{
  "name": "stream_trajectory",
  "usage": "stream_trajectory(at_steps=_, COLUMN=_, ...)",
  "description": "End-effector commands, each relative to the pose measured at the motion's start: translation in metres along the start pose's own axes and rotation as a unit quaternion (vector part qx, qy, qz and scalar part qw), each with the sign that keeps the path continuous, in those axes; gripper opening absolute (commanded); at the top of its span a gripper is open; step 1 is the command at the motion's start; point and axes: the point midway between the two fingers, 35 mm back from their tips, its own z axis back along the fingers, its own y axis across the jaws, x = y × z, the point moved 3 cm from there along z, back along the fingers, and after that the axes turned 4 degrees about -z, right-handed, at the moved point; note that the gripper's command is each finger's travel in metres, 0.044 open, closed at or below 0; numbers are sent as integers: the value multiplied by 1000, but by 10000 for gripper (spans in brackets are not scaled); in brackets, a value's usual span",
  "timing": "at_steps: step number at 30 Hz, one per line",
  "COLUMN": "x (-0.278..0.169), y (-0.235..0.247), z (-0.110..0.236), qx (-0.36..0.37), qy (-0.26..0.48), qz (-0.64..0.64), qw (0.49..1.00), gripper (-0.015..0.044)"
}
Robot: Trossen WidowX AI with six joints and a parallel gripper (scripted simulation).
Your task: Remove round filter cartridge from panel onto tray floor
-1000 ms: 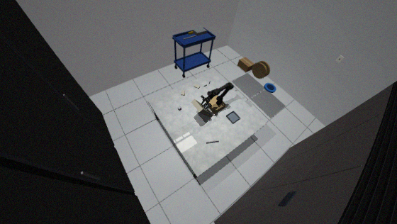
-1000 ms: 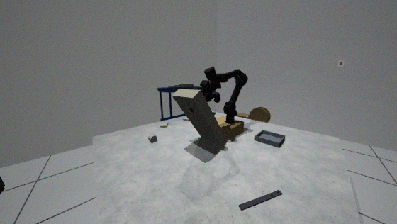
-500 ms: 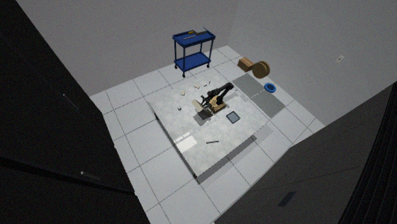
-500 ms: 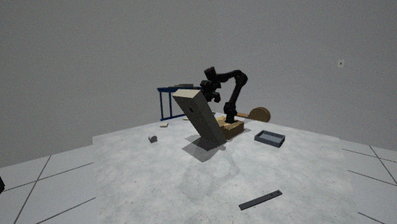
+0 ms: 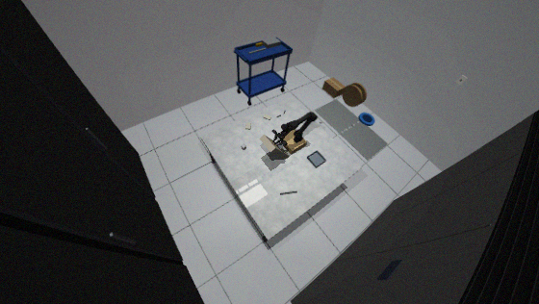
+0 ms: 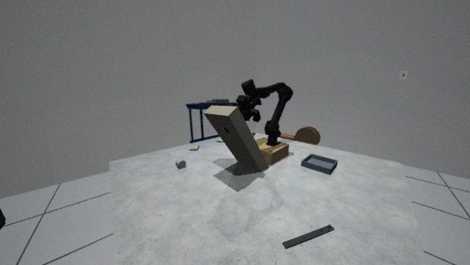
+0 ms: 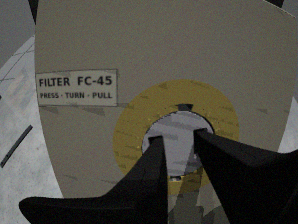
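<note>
A tan panel [image 6: 237, 136] is seen leaning on the table [image 6: 260, 210], tilted back away from the arm [image 6: 279, 106]. The arm is set on a wooden base [image 6: 282, 152] just behind the panel.

In the wrist view, a label [image 7: 76, 87] reading "FILTER FC-45" is seen on the panel's face. Beside it, a yellow ring [image 7: 136, 125] is seen, and the grey round filter [image 7: 174, 137] is seated inside the ring, in the panel. A dark slot [image 7: 185, 107] is seen at the filter's top edge.

The gripper [image 7: 181, 152] is pushed up against the filter's face, with its two black fingers set narrowly apart. Whether anything is gripped between them cannot be told.

A grey tray [image 6: 319, 163] is seen on the table, well apart from the panel. A dark flat bar [image 6: 308, 236] is laid near the table's front edge.
</note>
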Motion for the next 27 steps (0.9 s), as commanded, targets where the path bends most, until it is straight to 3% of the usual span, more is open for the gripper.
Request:
stream_trajectory(at_steps=1, x=-3, y=0, z=-3, qx=-2, qy=4, qz=-3, qw=1000, gripper=101)
stream_trajectory(at_steps=24, x=-3, y=0, z=-10, qx=-2, qy=4, qz=-3, qw=1000, gripper=101)
stream_trajectory(at_steps=27, x=-1, y=0, z=-5, qx=0, qy=0, qz=0, qw=1000, gripper=81)
